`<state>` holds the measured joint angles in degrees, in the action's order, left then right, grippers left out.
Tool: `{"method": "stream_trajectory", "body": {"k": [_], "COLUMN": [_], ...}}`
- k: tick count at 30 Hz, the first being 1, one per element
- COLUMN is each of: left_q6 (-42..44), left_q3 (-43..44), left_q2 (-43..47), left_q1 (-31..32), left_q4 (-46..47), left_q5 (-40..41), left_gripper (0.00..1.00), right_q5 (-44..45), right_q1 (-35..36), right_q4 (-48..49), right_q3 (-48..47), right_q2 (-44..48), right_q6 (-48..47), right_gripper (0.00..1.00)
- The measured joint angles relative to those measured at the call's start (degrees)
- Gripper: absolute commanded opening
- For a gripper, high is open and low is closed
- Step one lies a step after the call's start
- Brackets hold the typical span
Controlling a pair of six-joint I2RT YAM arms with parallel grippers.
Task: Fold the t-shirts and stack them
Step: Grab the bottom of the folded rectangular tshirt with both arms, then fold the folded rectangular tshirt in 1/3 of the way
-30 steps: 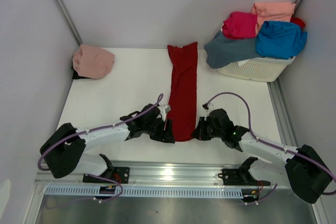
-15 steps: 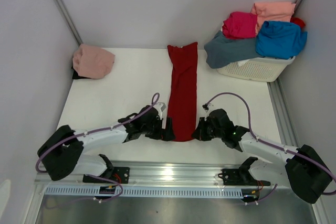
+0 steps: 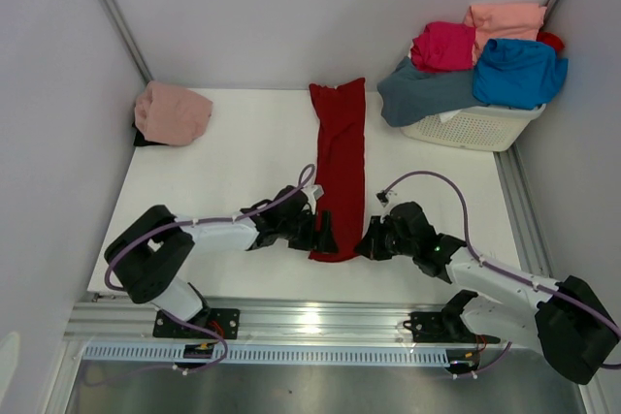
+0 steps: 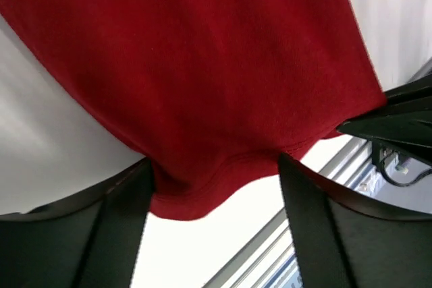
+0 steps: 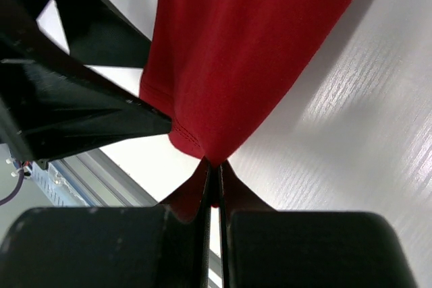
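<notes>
The dark red t-shirt (image 3: 340, 157) lies as a long narrow strip down the middle of the worktop (image 3: 233, 162), from the far edge almost to the near edge. The right gripper (image 5: 212, 166) is pressed together on the right corner of the near hem, pinching a small peak of cloth. The left gripper (image 4: 212, 217) stands spread with the left part of that hem sagging between its fingers (image 4: 118, 231); whether either pad touches the cloth is hard to tell. The shirt looks light, limp and prone to sliding on itself, so it is probably best taken at both hem corners through all the layers. The other t-shirts sit apart: one pink (image 3: 173, 113) at the far left corner, the rest heaped on the basket (image 3: 475, 128) at the far right.
</notes>
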<state>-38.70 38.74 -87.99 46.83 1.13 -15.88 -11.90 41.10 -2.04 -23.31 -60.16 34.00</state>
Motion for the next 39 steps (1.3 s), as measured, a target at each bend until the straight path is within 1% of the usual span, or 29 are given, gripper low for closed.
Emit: {"method": "stream_trajectory", "body": {"k": [1, 2, 4, 5, 7, 8, 10, 11, 13, 14, 15, 21, 25, 34, 39], "left_q6": [0.0, -0.09, -0.2, -0.22, -0.22, -0.09, 0.09, 0.22, 0.22, 0.33, 0.48, 1.46, 2.32, 4.72, 6.51], "left_q3": [0.17, 0.24, 0.28, 0.26, 0.17, -0.09, -0.76, -1.01, -1.36, -1.57, -1.79, -1.97, -1.46, 3.87, 9.14], "left_q2": [-0.74, -1.38, -2.21, -2.91, -3.61, -3.87, -3.87, -3.82, -3.15, -2.56, -1.9, 1.95, 4.9, 10.82, 12.24], "left_q1": [0.0, -0.02, -0.04, -0.09, -0.11, -0.11, -0.11, -0.11, -0.11, -0.09, -0.11, -0.09, -0.09, -0.09, -0.11], "left_q4": [0.44, 0.9, 1.22, 1.27, 1.36, 1.31, 0.98, 0.72, -0.33, -1.14, -2.21, -6.73, -10.82, -22.38, -28.89], "left_q5": [-0.79, -1.55, -2.73, -3.87, -4.7, -5.4, -6.03, -6.4, -6.67, -6.71, -6.71, -6.95, -7.45, -10.75, -9.84], "left_gripper": [0.72, 0.62, 0.51, 0.41, 0.3, 0.23, 0.16, 0.09, 0.06, 0.02, 0.01, 0.01, 0.01, 0.01, 0.01], "right_q5": [0.02, 0.02, 0.02, 0.02, 0.02, 0.04, 0.02, 0.02, 0.02, -0.11, -0.22, -1.11, -2.47, -4.35, -4.44], "right_q1": [0.0, -0.04, -0.07, -0.07, -0.09, -0.09, -0.09, -0.09, -0.09, -0.09, -0.09, -0.09, -0.09, -0.09, -0.33], "right_q4": [-0.24, -0.44, -0.66, -0.76, -0.92, -0.96, -1.01, -1.07, -1.36, -1.57, -1.88, -5.57, -8.92, -16.17, -17.62], "right_q3": [0.04, 0.04, 0.07, 0.07, 0.07, 0.07, 0.07, 0.07, 0.07, 0.07, 0.07, -0.31, -2.49, -8.0, -11.5], "right_q2": [0.48, 0.83, 1.2, 1.25, 1.27, 1.27, 1.27, 1.27, 1.27, 1.27, 1.31, 2.64, 4.35, 8.22, 8.31], "right_q6": [0.0, 0.0, 0.0, 0.0, 0.0, 0.0, 0.0, 0.0, 0.0, -0.02, -0.02, -0.33, -0.63, -1.88, -2.95], "right_gripper": [0.0, 0.0, 0.0, 0.0, 0.0, 0.0, 0.0, 0.0, 0.0, 0.0, 0.0, 0.0, 0.0, 0.0, 0.0]}}
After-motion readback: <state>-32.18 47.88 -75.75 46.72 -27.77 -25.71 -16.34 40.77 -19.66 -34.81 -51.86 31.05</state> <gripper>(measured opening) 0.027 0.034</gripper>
